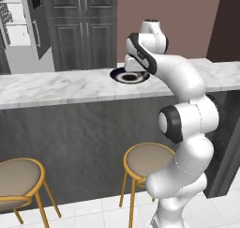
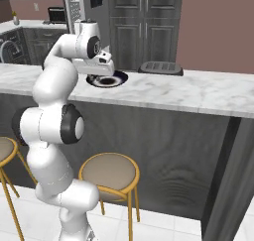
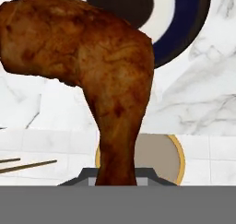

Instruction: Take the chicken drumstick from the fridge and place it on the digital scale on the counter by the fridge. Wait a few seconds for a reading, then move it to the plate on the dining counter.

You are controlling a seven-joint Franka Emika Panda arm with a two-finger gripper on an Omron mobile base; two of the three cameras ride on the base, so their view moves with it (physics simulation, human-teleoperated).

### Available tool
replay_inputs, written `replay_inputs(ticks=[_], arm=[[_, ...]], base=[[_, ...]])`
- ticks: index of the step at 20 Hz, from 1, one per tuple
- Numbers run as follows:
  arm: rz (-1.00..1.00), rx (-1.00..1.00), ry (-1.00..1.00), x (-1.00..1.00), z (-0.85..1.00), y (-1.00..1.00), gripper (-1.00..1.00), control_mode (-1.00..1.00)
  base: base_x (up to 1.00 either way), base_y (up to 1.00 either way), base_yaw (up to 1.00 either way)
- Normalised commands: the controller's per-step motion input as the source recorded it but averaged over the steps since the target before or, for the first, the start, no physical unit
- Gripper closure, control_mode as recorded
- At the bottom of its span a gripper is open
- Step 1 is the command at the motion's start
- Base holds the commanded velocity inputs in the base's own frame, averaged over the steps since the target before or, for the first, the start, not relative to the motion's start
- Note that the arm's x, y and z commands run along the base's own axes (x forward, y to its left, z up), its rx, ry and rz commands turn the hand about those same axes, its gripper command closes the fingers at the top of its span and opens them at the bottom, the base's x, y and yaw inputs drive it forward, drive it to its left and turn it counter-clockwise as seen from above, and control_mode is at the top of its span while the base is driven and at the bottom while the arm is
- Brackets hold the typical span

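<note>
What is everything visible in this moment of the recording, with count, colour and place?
chicken drumstick: one, reddish-brown, held over the plate's near edge.
plate: one, dark with lighter ring, on the dining counter.
dining counter: one, white marble top, dark grey base.
stools: two, yellow legs, tan seats, before the counter.
fridge: one, grey, door open, far left behind the counter.
cabinets: dark wood-grain, behind the counter.
gripper: one, dark fingertips, shut on the drumstick's thin end.
</note>
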Motion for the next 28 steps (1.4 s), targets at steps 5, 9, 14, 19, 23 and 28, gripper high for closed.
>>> replay_inputs(ticks=[5, 9, 14, 19, 23, 28], arm=[[0.0, 0.0, 0.0, 0.7, -0.12, 0.0, 1.0, -1.0], [0.0, 0.0, 0.0, 0.61, -0.16, 0.03, 1.0, -1.0], [0.0, 0.0, 0.0, 0.36, -0.32, 0.04, 1.0, -1.0], [0.0, 0.0, 0.04, 0.01, -0.23, 0.02, 1.0, -1.0], [0.0, 0.0, 0.04, 0.0, -0.07, 0.0, 1.0, -1.0], [0.0, 0.0, 0.05, 0.02, -0.2, 0.0, 1.0, -1.0]], base=[[0.0, 0.0, 0.0], [0.0, 0.0, 0.0], [0.0, 0.0, 0.0], [0.0, 0.0, 0.0], [0.0, 0.0, 0.0], [0.0, 0.0, 0.0]])
